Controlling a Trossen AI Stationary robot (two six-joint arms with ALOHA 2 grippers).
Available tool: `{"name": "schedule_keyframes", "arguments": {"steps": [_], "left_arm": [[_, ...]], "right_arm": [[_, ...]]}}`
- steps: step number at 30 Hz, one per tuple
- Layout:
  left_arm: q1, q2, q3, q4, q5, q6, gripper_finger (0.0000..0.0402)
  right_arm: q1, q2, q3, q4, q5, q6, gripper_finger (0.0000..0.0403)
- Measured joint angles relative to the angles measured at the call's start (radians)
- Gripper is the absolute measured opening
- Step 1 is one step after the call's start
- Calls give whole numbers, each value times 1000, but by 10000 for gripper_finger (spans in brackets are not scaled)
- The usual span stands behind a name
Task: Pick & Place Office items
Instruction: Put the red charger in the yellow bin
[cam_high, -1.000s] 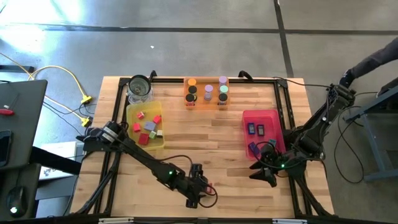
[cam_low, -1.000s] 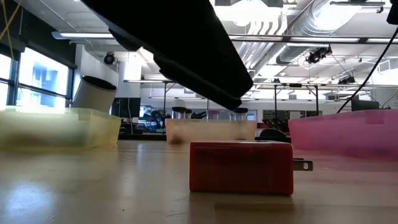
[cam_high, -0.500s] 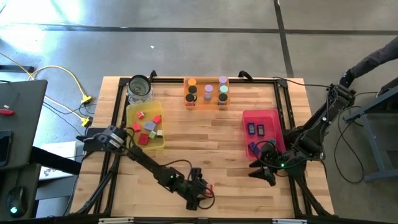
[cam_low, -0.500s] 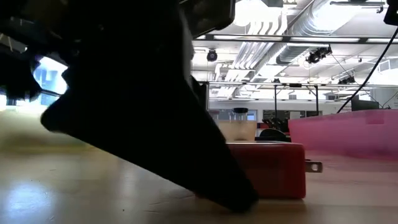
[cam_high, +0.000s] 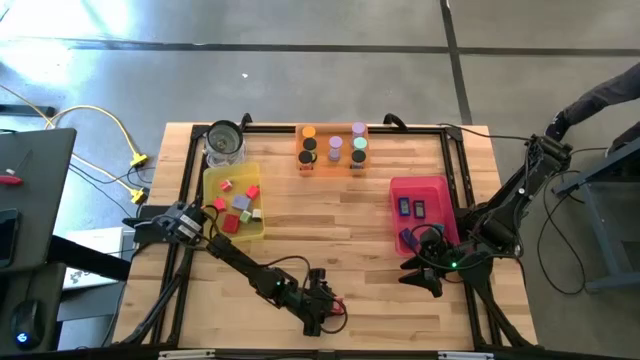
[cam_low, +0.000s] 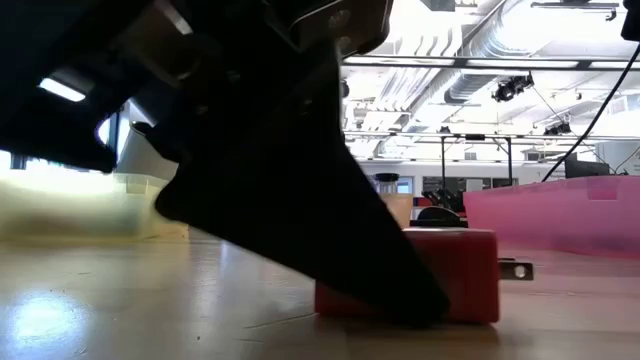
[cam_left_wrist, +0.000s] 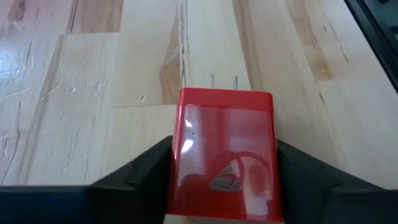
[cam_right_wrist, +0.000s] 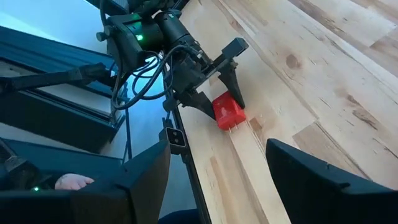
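While the left gripper (cam_left_wrist: 225, 180) straddles the red block (cam_left_wrist: 225, 149) near the table's (cam_high: 330, 235) front edge, the job is to finish the squeeze squarely. In the left wrist view one finger sits on each long side of the block, right at its faces, but whether they already pinch it I cannot tell; the block rests flat on the wood with its two metal prongs pointing away from the wrist. Judging from this, a good grip keeps the fingers centred on the plastic body, clear of the prongs, and closes evenly so the block does not twist or skid on the smooth boards. The glossy faces look slippery, so a firm hold low on the body seems wise before lifting straight up. It would then likely go to the pink tray at the right, where other pieces lie, though that is a guess. The right gripper (cam_high: 428, 281) waits wide apart, empty, just in front of the pink tray (cam_high: 434, 191).
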Motion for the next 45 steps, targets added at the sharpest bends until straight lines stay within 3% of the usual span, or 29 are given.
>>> {"name": "schedule_keyframes", "arguments": {"steps": [2, 8, 13, 17, 22, 31, 39, 42, 45], "left_arm": [[0, -4, 0, -2, 4, -24, 200], [13, -43, -1, -89, 32, -76, 200], [38, -156, -4, -260, 28, -74, 200], [67, -276, -4, -280, 16, -27, 200], [116, -436, -4, -198, -24, -4, 200], [183, -586, -2, 229, -22, 78, 200], [219, -593, -2, 569, -9, 208, 200], [249, -593, -2, 586, -15, 178, 200], [280, -593, -2, 585, -13, 151, 200]], "right_arm": [[0, 0, 0, 0, 0, 20, 254], [0, 1, 0, 33, 0, 52, 254], [0, 19, 0, 100, 2, 5, 254], [0, 31, 0, 188, 7, -93, 254], [0, 52, 0, 403, 34, -359, 254], [0, 81, 0, 928, 44, -1038, 254], [-27, 80, 0, 1344, 267, -1737, 254], [-99, 80, 0, 1389, 267, -1801, 254], [-182, 81, 0, 1382, 240, -1726, 254]]}}
